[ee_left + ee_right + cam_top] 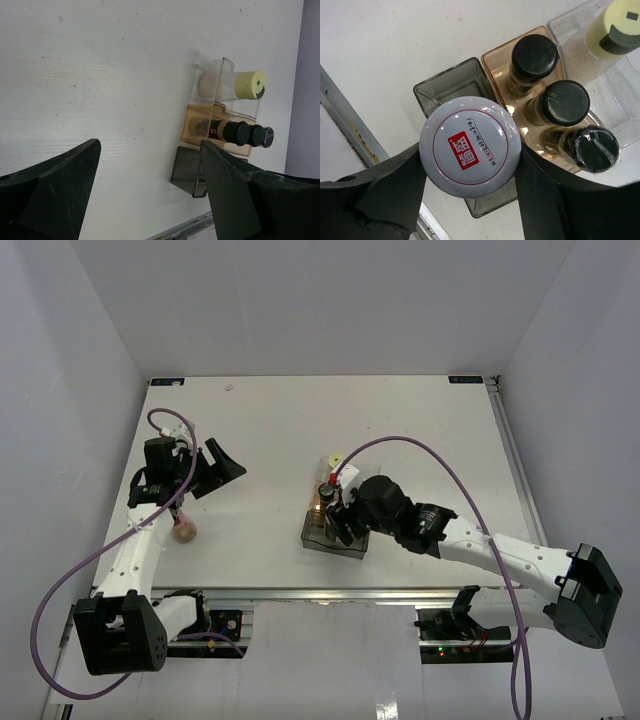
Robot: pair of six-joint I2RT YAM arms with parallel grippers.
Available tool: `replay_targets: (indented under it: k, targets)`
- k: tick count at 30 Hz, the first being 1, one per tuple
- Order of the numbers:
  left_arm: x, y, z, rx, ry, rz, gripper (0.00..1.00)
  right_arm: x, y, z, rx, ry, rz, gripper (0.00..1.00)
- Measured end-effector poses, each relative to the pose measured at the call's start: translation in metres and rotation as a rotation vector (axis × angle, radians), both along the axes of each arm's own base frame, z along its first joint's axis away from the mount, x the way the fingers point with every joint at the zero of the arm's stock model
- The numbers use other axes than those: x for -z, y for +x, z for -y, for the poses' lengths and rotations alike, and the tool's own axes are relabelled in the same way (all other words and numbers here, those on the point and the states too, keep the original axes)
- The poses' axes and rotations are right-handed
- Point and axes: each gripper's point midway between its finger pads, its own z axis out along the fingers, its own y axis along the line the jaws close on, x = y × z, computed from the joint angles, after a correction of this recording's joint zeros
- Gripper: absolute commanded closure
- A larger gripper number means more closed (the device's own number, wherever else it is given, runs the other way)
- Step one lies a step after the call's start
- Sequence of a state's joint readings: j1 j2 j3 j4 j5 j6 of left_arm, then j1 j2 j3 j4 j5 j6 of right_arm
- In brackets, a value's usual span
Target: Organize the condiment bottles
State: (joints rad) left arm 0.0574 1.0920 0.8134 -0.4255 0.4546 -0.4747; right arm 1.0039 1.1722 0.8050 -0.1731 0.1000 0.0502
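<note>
The jaws of the right gripper (470, 167) press from both sides on a white-capped jar (470, 150). Its round glossy lid carries a red square label inside a thin red ring. Directly under the jar stands the smoky bin (451, 84), a grey see-through plastic box with thin straight walls. The jar hangs over one half of it; whether it touches I cannot tell. Hard against that bin's far side sits an amber bin (496, 60), filled by three black-capped jars (564, 102) in a row, one cap wrapped in shiny film. Beyond it is a clear bin (570, 30) with a yellow-green-capped jar (619, 22). The table's metal rail (350, 115) runs close to these jaws.

The jaws of the left gripper (203, 462) stand wide with nothing between them, over the bare matte white table (100, 75) and well apart from the bins. A pink-capped jar (184, 531) lies near them, beside the arm.
</note>
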Motion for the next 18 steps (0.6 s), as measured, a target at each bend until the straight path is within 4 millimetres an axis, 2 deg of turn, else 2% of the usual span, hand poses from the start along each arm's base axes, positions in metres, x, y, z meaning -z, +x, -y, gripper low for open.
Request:
replay_targets:
  k: [18]
  targets:
    - [0.004,-0.002,0.000,0.002,0.002,-0.008,0.09,0.022,-0.001,-0.003,0.014,-0.018,0.027,0.92]
